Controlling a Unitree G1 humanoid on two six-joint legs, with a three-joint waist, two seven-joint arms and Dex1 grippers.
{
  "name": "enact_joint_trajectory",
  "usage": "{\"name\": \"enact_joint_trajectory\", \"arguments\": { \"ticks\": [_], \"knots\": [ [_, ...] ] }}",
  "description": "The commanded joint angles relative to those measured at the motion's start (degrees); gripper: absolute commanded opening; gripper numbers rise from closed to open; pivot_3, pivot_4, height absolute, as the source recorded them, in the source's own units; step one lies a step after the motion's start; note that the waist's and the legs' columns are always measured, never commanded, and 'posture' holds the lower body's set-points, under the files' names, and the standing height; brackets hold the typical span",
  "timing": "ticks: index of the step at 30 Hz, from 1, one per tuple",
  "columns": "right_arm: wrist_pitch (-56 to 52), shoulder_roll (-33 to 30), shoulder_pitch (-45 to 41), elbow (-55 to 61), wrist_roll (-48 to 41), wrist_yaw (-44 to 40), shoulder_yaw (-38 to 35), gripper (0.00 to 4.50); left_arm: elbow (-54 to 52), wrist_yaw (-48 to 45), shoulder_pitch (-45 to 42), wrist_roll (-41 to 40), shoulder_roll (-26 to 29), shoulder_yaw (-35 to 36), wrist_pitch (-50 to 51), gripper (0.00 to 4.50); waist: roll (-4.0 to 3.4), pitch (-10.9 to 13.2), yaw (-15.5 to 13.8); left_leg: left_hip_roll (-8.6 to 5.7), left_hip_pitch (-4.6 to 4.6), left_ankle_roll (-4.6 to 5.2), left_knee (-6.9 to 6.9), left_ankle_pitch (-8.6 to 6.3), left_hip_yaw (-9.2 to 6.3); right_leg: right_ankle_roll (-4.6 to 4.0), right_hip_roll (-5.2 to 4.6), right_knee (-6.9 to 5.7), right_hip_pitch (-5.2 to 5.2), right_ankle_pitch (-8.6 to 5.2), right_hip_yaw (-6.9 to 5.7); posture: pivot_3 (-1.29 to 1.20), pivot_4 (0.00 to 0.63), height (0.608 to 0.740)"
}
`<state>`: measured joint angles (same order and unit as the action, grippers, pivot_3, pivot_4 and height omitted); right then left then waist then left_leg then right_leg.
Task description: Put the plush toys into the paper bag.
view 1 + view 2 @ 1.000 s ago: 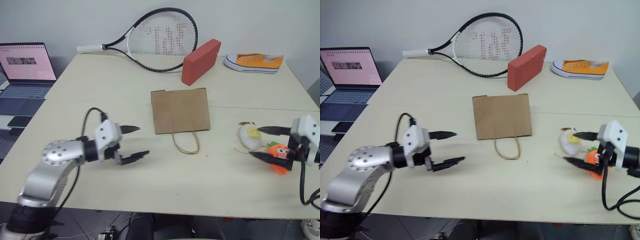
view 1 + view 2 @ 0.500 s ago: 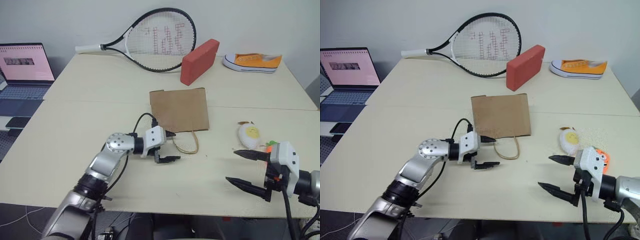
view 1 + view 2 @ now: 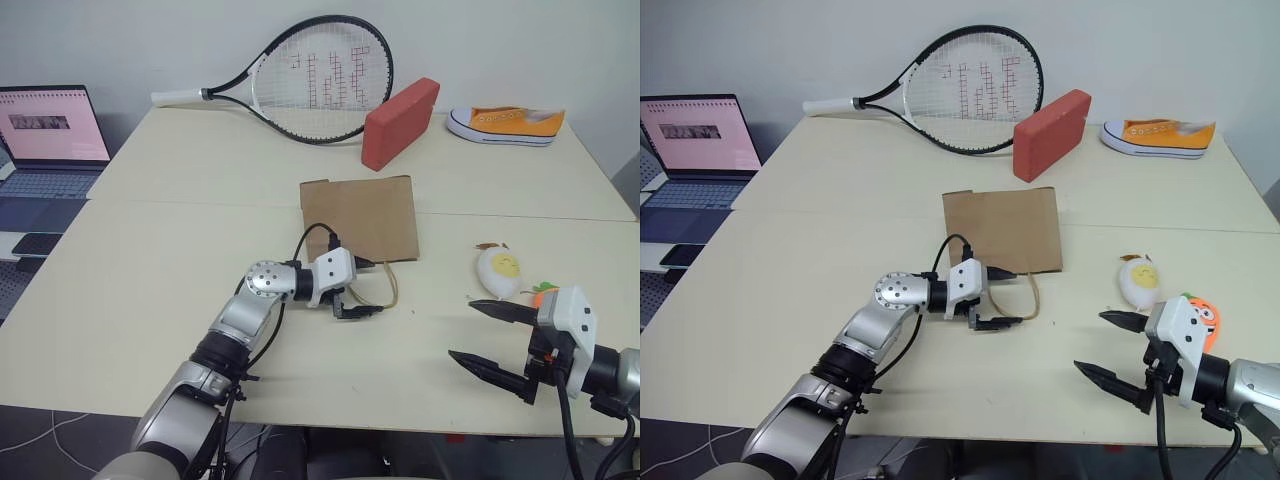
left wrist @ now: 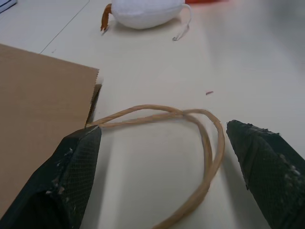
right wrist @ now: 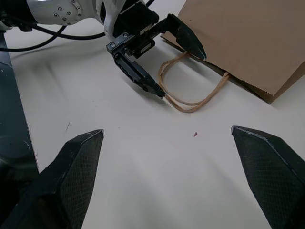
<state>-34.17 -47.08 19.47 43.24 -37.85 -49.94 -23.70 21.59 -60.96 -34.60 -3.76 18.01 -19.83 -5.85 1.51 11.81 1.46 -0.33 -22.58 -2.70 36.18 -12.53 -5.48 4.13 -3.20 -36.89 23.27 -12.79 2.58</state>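
Jaws stood apart on both your grippers: left gripper (image 3: pixel 373 288) straddled the paper bag's (image 3: pixel 360 216) handles (image 4: pixel 190 143), right gripper (image 3: pixel 492 338) empty near the plush toys (image 3: pixel 500 272).

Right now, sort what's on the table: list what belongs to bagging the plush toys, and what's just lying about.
Belongs to the job:
- paper bag, lying flat
- its loop handles
- egg plush
- carrot plush

Just lying about:
- tennis racket
- red block
- orange sneaker
- laptop, beside the table
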Motion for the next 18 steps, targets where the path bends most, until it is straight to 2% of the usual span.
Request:
{"name": "enact_joint_trajectory", "arguments": {
  "ticks": [1, 4, 8, 14, 18],
  "knots": [
    [0.99, 0.12, 0.95, 1.58, -1.1, -0.26, -2.29, 4.5, -1.74, -1.31, -1.36, -1.03, 0.7, 1.5, -1.2, 4.46, 0.0, 0.0, 0.04, 0.0, 0.0, 0.0, 0.0, 0.0, -0.01, 0.0, 0.0, 0.0, 0.0, 0.0, -0.01, 0.0, 0.15, 0.74],
    [1.13, 0.29, 1.7, 1.68, -1.17, -0.17, -2.7, 4.5, -3.43, -3.03, -0.71, -2.39, 2.42, 2.55, -0.73, 4.46, 0.0, 0.0, 0.1, 0.01, 0.01, 0.0, -0.01, 0.0, -0.01, 0.0, 0.02, -0.01, 0.0, 0.0, -0.01, 0.0, 0.15, 0.74],
    [1.23, 0.26, 1.74, 1.57, -1.45, -0.24, -2.86, 4.5, -3.44, -2.9, -0.25, 0.82, 3.69, 0.75, -4.67, 4.46, -0.01, 0.0, 0.01, 0.01, 0.02, 0.0, -0.01, 0.0, -0.02, 0.0, 0.02, -0.01, -0.01, 0.0, -0.01, 0.0, 0.15, 0.74],
    [0.44, 0.53, 0.51, 3.19, -4.06, 0.54, -1.37, 4.5, 2.17, 1.32, -1.83, 4.19, -0.34, -0.18, -8.58, 4.46, 0.0, -0.01, -0.15, -0.02, -0.03, 0.0, 0.05, 0.0, -0.08, 0.01, 0.02, 0.0, -0.04, 0.01, -0.01, 0.0, 0.15, 0.74],
    [0.15, 0.68, 0.32, 4.12, -4.6, 1.54, -0.57, 4.5, 5.11, 1.9, -2.85, 5.44, -1.15, -0.18, -11.14, 4.46, 0.0, -0.01, -0.12, -0.01, -0.03, 0.0, 0.04, 0.0, -0.14, 0.01, 0.04, 0.0, -0.04, 0.01, -0.07, 0.0, 0.15, 0.74]
  ]
}}
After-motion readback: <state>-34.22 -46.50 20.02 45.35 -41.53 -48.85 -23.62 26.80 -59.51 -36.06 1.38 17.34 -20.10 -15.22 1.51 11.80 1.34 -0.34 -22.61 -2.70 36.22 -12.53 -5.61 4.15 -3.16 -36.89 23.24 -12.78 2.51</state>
